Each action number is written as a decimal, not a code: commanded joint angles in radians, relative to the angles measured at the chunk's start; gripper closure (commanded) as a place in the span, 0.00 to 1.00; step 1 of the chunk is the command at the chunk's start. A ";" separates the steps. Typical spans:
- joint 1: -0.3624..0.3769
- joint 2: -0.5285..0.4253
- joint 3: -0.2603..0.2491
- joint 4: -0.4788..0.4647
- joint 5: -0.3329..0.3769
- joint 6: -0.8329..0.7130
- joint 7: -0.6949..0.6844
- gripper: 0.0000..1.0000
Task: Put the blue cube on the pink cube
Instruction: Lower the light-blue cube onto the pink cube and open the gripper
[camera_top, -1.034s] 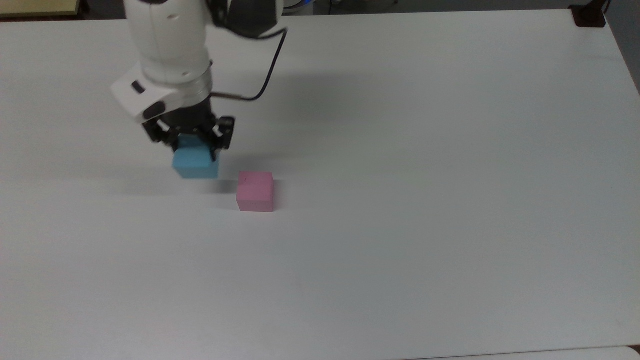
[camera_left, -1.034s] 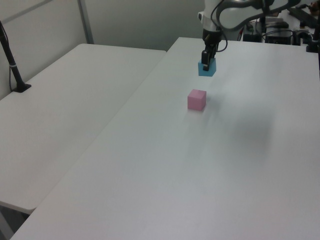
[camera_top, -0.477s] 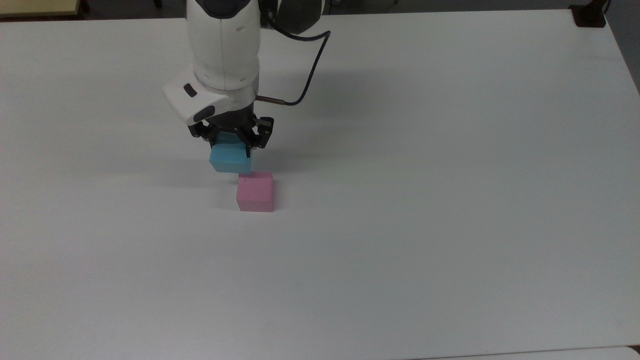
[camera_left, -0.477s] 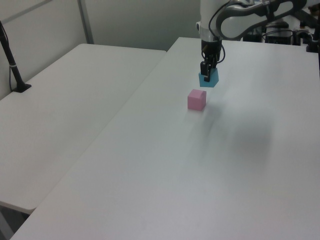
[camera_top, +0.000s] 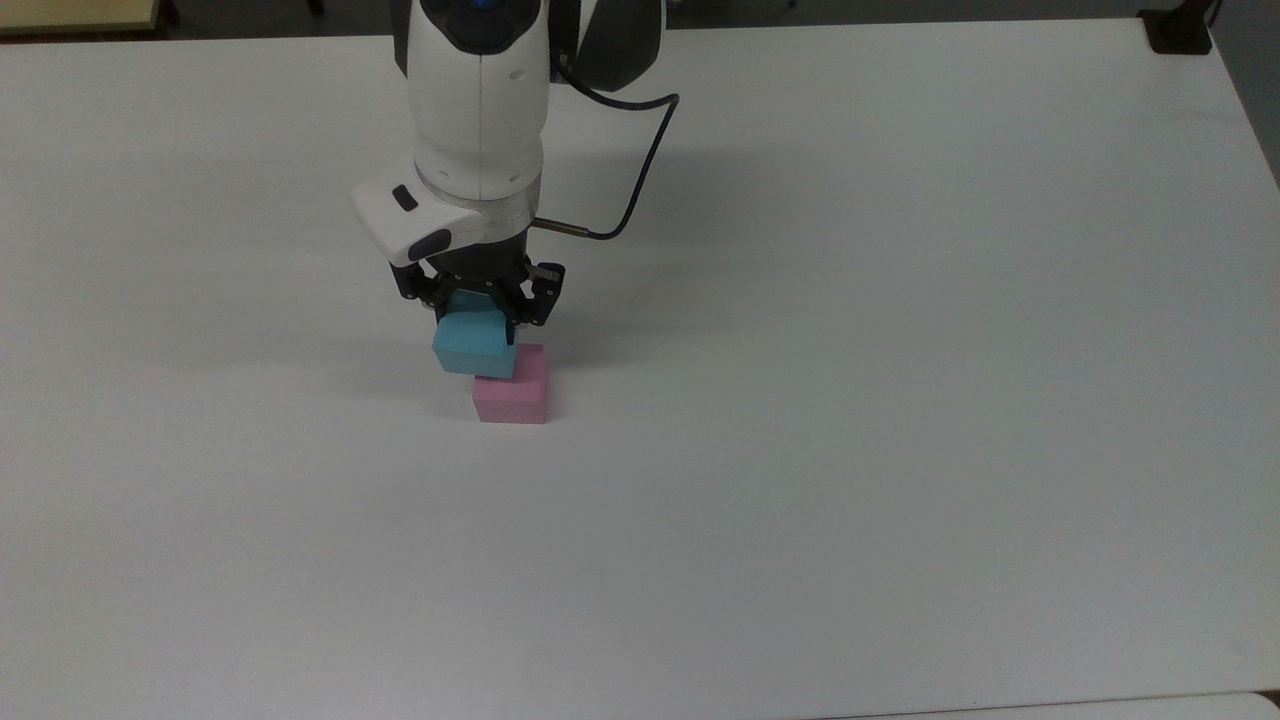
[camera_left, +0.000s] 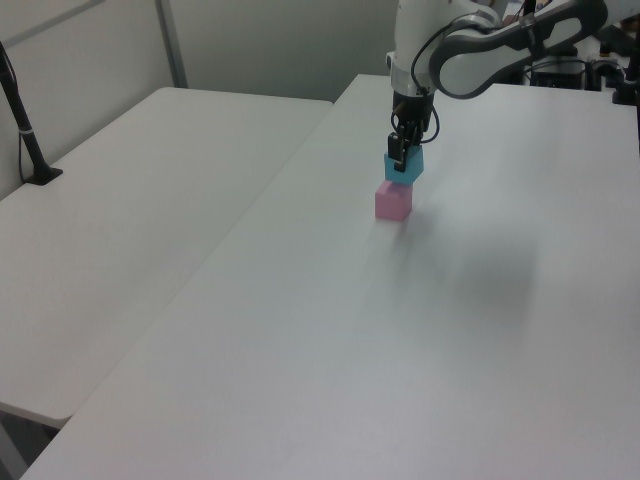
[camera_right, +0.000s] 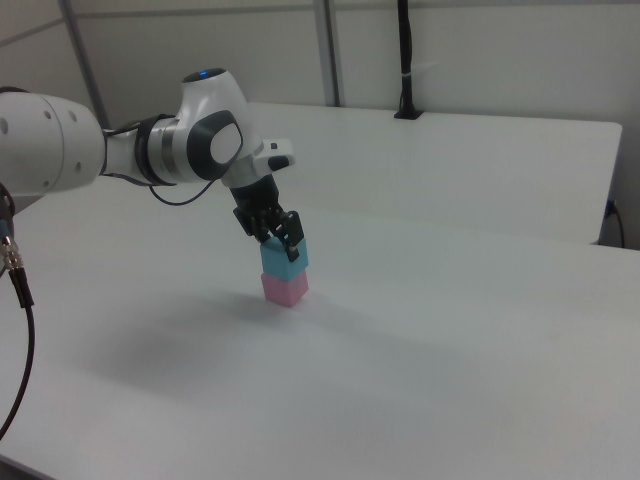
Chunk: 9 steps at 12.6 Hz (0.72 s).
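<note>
Small matte sky-blue cube (camera_top: 475, 347), clamped between the closed black fingers of the white arm's two-finger gripper (camera_top: 480, 305), sits directly above the small matte pastel-pink cube (camera_top: 512, 396) on the white table (camera_top: 900, 400), contact between the cubes not discernible.

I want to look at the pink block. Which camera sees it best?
The top view: the pink cube looks biggest there, front face clear, though the blue cube in the gripper hides part of its top. The left view and right view show it small under the blue cube.
</note>
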 joint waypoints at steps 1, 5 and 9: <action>0.007 0.017 0.006 -0.018 -0.048 0.037 0.040 0.00; 0.011 0.024 0.012 -0.014 -0.048 0.037 0.044 0.00; 0.004 -0.012 0.012 0.014 -0.034 0.017 0.044 0.00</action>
